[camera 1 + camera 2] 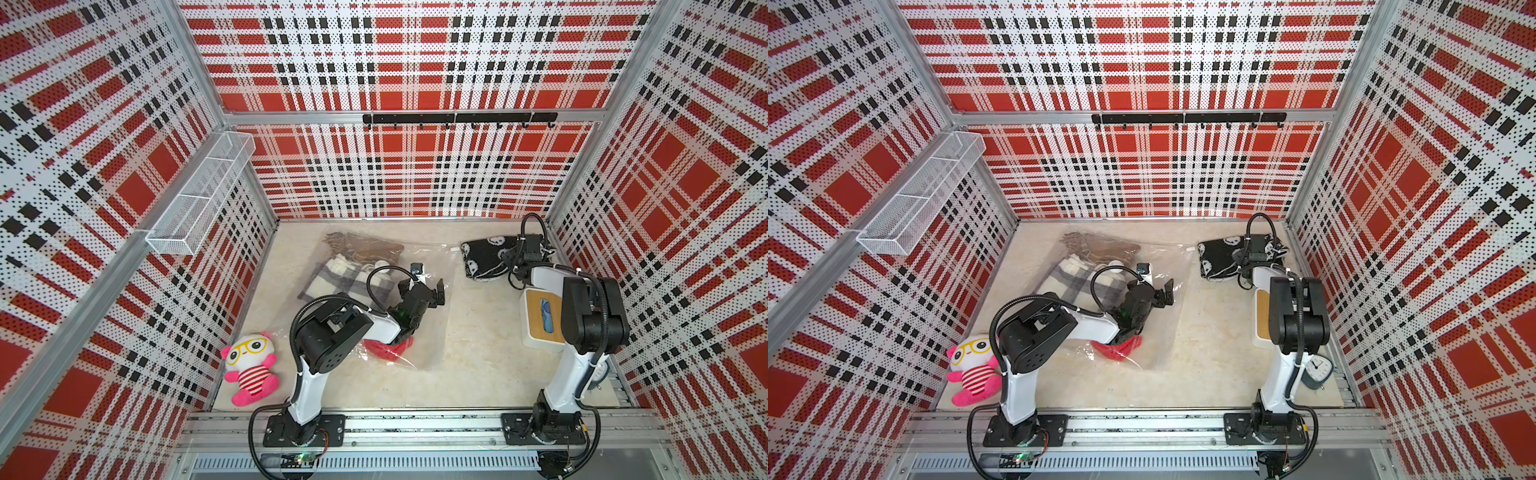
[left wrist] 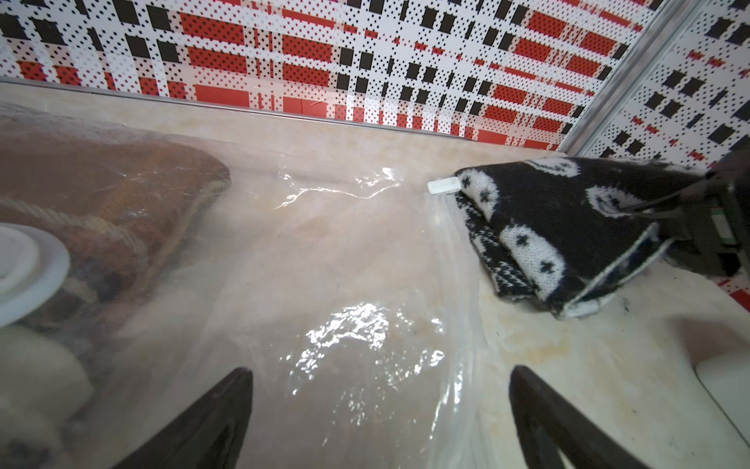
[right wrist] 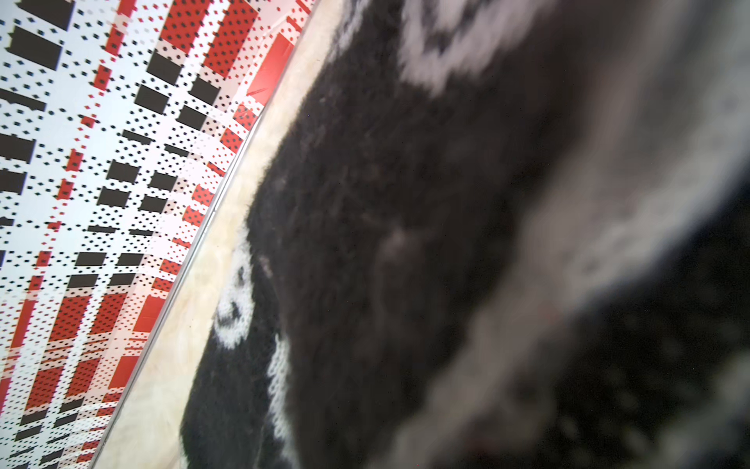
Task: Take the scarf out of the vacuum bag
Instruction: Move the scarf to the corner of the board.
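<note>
the bag [image 1: 426, 262] lies flat mid-desk [image 1: 478, 374], its zip edge facing the right arm. the scarf [image 1: 484, 259] – black knit with white shapes – is outside the bag, bunched on the desk just beside that zip edge, its near corner touching the white slider [image 2: 443, 186] on the edge.

the right end effector [image 1: 512, 259] sits on the scarf's far side from the bag, pressed together and pinching a fold, which rises toward it in the left wrist view; its fingertips are hidden by cloth.

the left end effector [image 2: 380, 371] hovers over the bag's bare part near the zip edge, its fingers [image 2: 227, 406] spread wide with nothing between them.

inside the bag, at the end away from the zip – a brown cloth [image 1: 365, 249], a plaid cloth [image 1: 345, 278] and the valve [image 2: 24, 268] over them; a red cloth [image 1: 386, 347] shows under the left arm.
</note>
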Tool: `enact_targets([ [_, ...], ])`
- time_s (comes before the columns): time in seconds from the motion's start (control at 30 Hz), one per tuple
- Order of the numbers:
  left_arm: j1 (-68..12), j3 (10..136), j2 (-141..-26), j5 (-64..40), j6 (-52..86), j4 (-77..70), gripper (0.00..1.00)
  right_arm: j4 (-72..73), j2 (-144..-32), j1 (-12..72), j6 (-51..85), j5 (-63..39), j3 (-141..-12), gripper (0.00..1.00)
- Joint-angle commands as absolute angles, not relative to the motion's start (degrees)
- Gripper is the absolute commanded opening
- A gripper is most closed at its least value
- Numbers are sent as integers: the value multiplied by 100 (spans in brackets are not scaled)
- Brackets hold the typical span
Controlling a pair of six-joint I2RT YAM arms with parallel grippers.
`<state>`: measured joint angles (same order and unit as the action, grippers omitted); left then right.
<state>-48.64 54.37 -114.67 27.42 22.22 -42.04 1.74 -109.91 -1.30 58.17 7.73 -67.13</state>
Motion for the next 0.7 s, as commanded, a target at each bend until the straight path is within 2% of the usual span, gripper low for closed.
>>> enact_targets([
  [0.0,-4955,5383,-11271,2674,2140,-4341,98,232,-11224,-154,5762,705,-6942,0],
  [0.67,-5127,5157,-11029,2667,2138,-4367,98,4,-12036,-132,5914,514,-7972,0],
])
